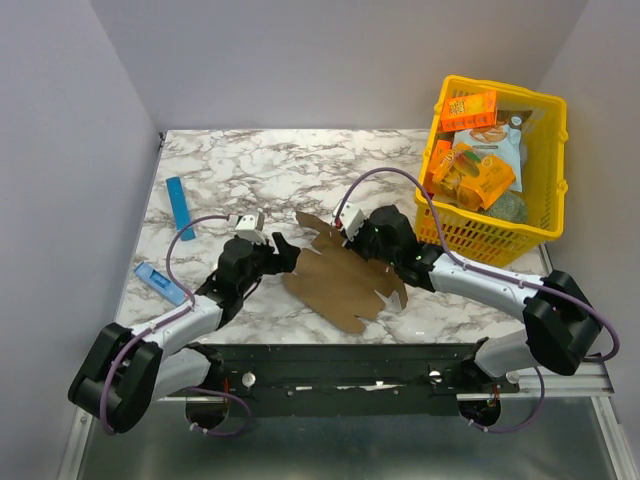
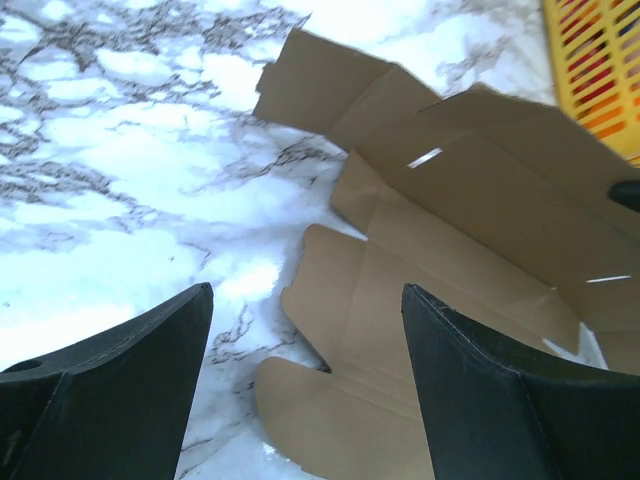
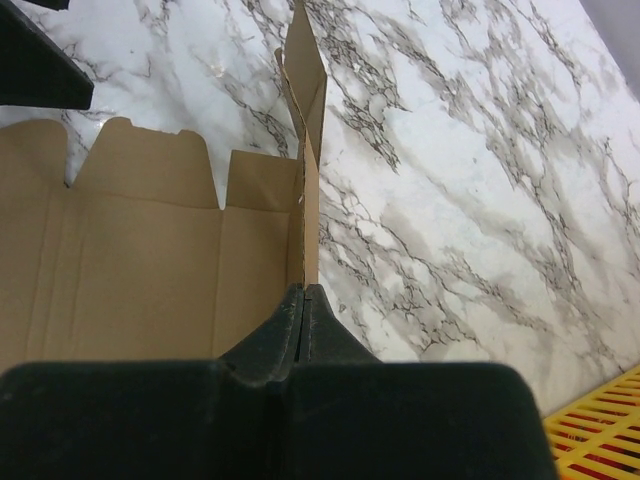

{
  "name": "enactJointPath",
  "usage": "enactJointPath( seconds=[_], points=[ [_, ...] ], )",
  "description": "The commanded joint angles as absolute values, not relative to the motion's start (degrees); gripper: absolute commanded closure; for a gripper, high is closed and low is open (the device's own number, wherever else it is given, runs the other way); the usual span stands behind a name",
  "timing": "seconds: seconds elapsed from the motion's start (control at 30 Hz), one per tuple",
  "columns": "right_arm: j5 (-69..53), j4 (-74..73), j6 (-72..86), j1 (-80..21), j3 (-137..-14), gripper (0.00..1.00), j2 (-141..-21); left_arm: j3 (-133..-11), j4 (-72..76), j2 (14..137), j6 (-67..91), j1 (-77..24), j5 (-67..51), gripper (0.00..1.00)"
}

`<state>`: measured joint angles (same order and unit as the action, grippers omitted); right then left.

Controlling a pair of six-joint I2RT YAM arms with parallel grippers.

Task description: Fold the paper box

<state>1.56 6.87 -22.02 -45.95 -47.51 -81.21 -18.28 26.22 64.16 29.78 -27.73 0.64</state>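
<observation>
The paper box [image 1: 340, 280] is a flat brown die-cut cardboard sheet lying on the marble table between my two grippers. My right gripper [image 1: 352, 228] is shut on the sheet's far edge panel [image 3: 305, 190], which stands upright between its fingers. The rest of the sheet [image 3: 130, 270] lies flat to the left in the right wrist view. My left gripper [image 1: 282, 252] is open and empty at the sheet's left edge. In the left wrist view its fingers [image 2: 120, 390] frame rounded flaps of the sheet [image 2: 400, 300] a little ahead.
A yellow basket [image 1: 545, 190] with orange snack boxes [image 1: 468, 110] and packets stands at the back right. A slim blue bar [image 1: 180, 208] lies at the left and a blue packet [image 1: 160, 282] nearer the left edge. The black arm rail [image 1: 340, 375] runs along the front.
</observation>
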Motion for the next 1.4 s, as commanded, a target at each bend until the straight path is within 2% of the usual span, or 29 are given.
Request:
enactJointPath(
  seconds=[0.0,0.13,0.37,0.6,1.13,1.37],
  points=[
    [-3.60,3.25,-22.15,-44.83,-47.55,0.99,-81.03,-20.91,29.02,60.47,31.81,-26.46,-3.43,0.15],
    [-3.95,3.08,-22.06,-44.82,-47.81,0.99,-81.65,-26.62,23.65,60.99,32.25,-26.37,-5.09,0.16],
    [-3.78,2.90,-21.80,-44.82,-47.81,0.99,-81.74,-35.41,20.05,68.71,33.75,-26.46,-9.84,0.07],
    [-3.43,2.81,-21.53,-44.74,-47.90,0.99,-82.26,-46.04,13.45,77.34,32.78,-26.98,-13.00,0.09],
    [-2.90,3.08,-21.09,-44.74,-47.90,0.99,-83.23,-51.50,8.17,85.34,34.28,-31.20,-12.66,0.19],
    [-2.81,3.08,-21.01,-44.74,-47.90,0.99,-83.58,-53.61,4.05,87.45,36.30,-32.78,-10.47,0.34]
  ],
)
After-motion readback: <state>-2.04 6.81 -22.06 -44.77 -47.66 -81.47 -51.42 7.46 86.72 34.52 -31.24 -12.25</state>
